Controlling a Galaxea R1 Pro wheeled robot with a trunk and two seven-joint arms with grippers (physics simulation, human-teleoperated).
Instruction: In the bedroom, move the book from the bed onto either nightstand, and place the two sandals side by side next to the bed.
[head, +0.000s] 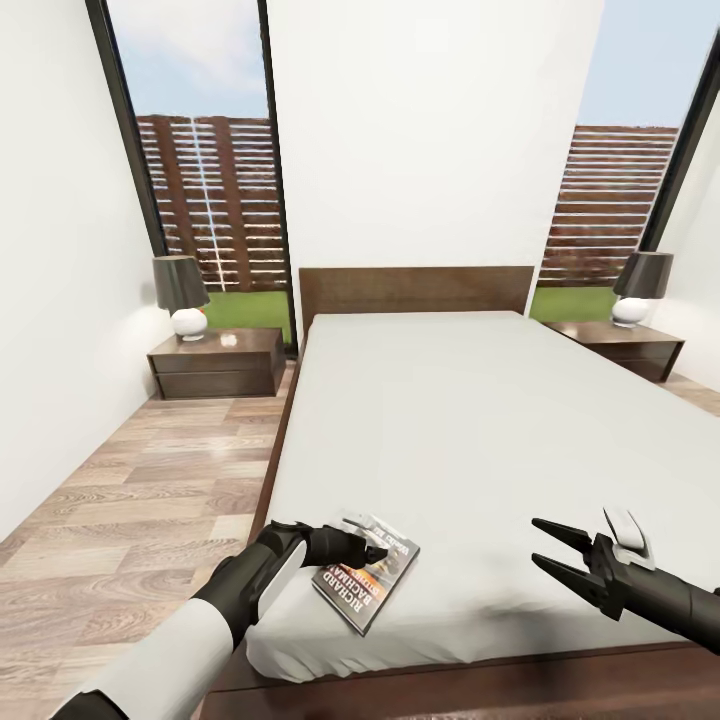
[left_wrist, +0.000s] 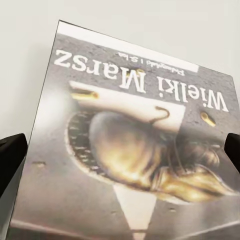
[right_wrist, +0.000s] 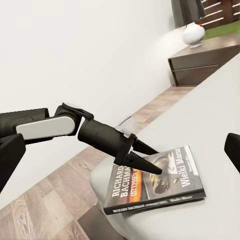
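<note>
The book (head: 368, 588) lies flat on the pale grey mattress of the bed (head: 450, 430), near its front left corner, dark cover up. My left gripper (head: 380, 552) hovers low over the book's far edge, open. In the left wrist view the cover (left_wrist: 130, 150) spreads between its fingertips (left_wrist: 11, 155), which stand wide apart. The right wrist view shows the left gripper (right_wrist: 149, 159) with its tips at the book (right_wrist: 165, 185). My right gripper (head: 537, 541) is open above the mattress, to the right of the book, holding nothing. The sandals are out of view.
One nightstand (head: 215, 362) with a lamp (head: 180, 295) stands left of the headboard. The other nightstand (head: 630, 348) and lamp (head: 640, 285) stand at the right. Wood-plank floor (head: 130, 510) runs along the bed's left side to the white wall.
</note>
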